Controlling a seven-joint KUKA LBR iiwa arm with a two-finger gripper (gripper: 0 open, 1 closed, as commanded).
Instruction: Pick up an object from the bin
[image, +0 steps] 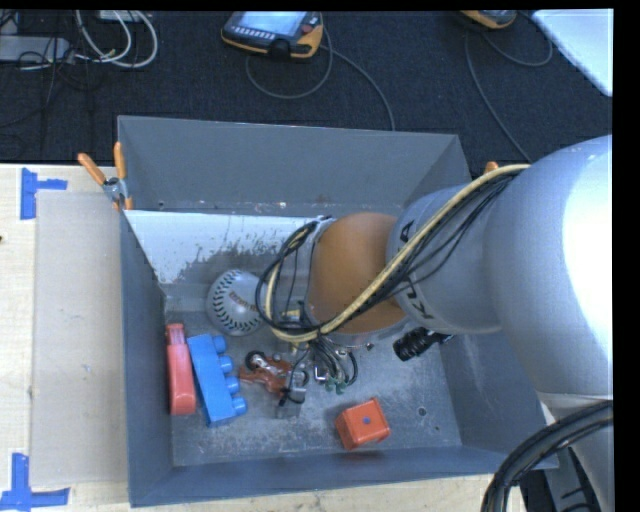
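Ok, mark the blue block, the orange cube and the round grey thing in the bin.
blue block (216, 378), camera view, on its studded top face.
orange cube (361, 425), camera view, on the middle of its upper face.
round grey thing (233, 300), camera view, on the middle of its ribbed face.

Bare floor (425, 385) at right, red bar (180, 372) and blue brick (216, 378) crowding left, orange cube (362, 424) at front, middle perhaps cluttered

Matt grey metal bin (300, 170); glossy plastic blue block (215, 377).
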